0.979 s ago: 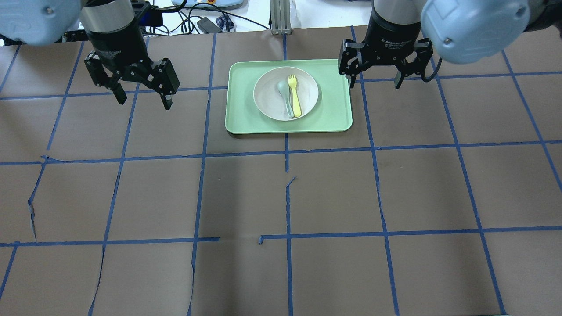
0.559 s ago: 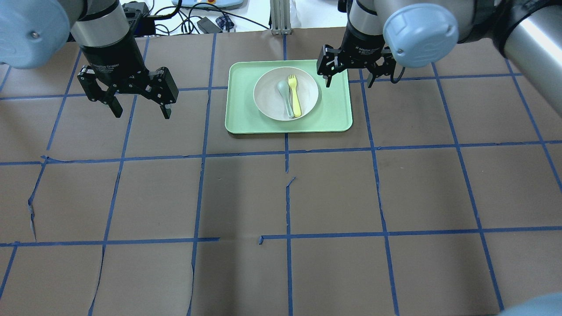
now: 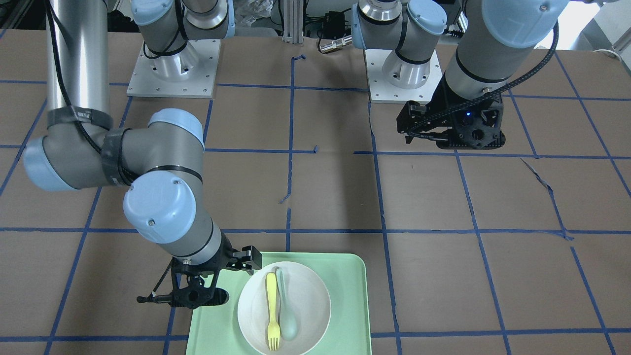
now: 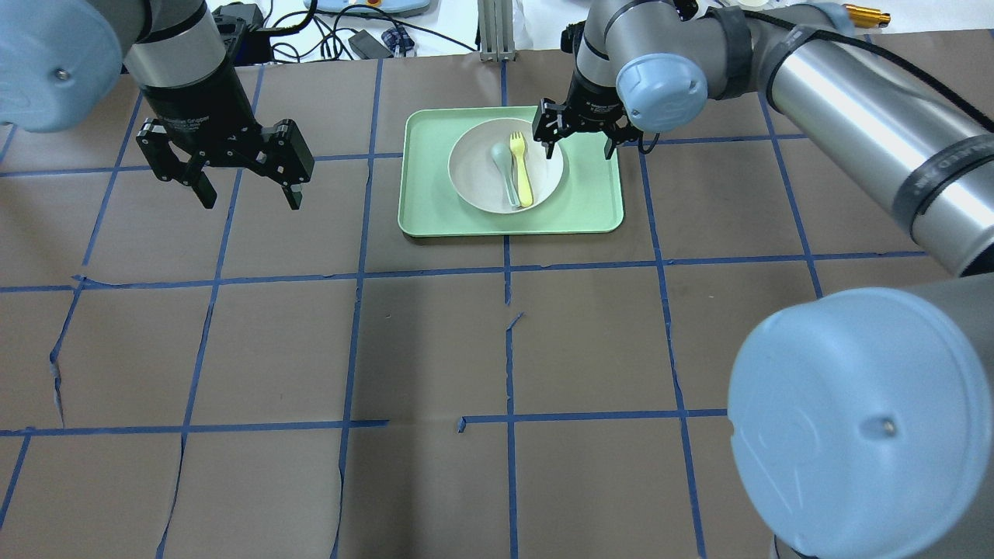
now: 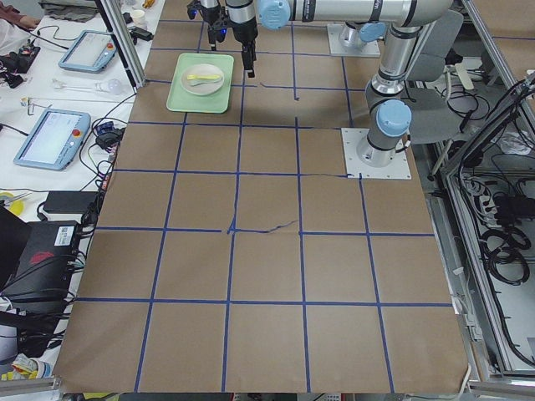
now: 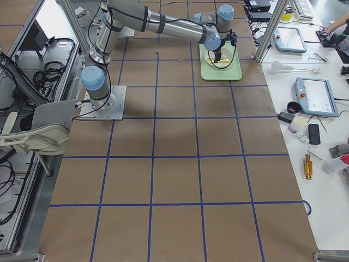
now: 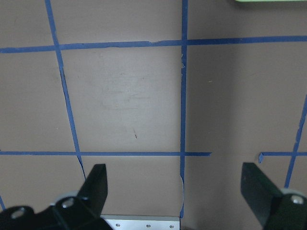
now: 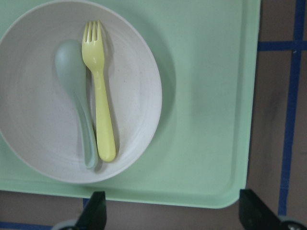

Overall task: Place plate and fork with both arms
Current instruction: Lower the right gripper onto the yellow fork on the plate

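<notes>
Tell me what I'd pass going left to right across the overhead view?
Left gripper → grey-green spoon → yellow fork → right gripper.

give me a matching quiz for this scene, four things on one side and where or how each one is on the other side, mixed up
Things:
A. fork
B. tray
C. left gripper
D. right gripper

Places and states:
1. open, above the bare brown table, away from the tray
2. mint green, under the plate
3. pale yellow, lying in the plate beside the spoon
4. open, above the tray at the plate's rim

Pairs: A-3, B-2, C-1, D-4
</notes>
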`<state>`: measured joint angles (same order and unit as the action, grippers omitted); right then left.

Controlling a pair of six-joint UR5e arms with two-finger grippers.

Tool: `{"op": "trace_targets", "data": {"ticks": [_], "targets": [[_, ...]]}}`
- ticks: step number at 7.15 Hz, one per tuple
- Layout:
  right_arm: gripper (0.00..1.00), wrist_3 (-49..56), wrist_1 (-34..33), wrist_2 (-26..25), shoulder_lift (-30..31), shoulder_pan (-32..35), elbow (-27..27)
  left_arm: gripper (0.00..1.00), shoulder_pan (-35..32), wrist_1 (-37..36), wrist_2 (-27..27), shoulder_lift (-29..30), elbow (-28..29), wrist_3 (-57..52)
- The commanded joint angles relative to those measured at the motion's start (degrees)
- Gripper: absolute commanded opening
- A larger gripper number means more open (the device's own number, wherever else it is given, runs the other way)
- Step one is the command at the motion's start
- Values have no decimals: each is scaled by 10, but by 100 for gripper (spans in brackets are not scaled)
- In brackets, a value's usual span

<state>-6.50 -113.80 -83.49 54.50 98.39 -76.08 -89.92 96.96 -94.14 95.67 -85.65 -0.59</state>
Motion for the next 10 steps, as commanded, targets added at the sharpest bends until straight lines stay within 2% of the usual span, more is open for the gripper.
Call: {"op": "trace_targets", "data": {"ticks": [1,4,6,8,9,10], "targets": [[95,26,-41,-1,-40,21,10,100,-2,-22,1,-2,-13,-1],[89,56,-44,-26,-72,59,54,100,-2,-28,0,-1,-15,-5],[78,52,-44,-56,-80,60,53,100,-3,-46,-2,-5,-26,-9],[65,32,-45,-59,-84,60,54,100,-4,-59,-1,-3,-27,-7],[54,31,-46,-58,-86,60,53,100,-4,-61,-1,-2,-27,-7],[54,31,-46,-56,-87,60,53,100,-6,-61,0,-2,-27,-7]]}}
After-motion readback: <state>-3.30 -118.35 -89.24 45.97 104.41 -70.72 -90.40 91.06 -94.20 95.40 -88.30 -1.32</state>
